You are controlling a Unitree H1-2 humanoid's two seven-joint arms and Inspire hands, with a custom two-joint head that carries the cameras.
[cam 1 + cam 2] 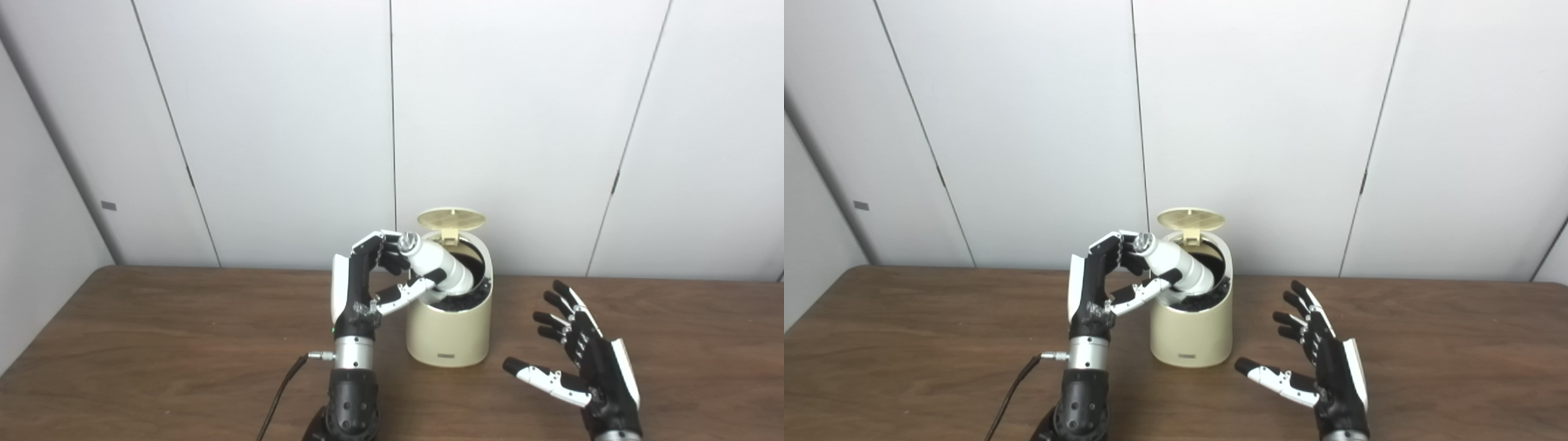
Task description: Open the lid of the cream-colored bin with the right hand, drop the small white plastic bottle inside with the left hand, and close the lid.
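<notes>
Cream-colored round plastic bin [449, 331] stands on the brown wooden tabletop [153, 343] with its lid [451, 218] raised; the small label at its base is too small to read. Left robot hand [367, 282] holds the small white plastic bottle [440, 266] tilted, bottom end inside the bin's mouth. Right robot hand [579, 361] hovers just beside the bin, fingers spread, holding nothing.

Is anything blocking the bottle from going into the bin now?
Nothing visible. The lid stands open behind the opening, the bottle is tilted with its lower end already inside the bin, and the right hand is off to the side.
</notes>
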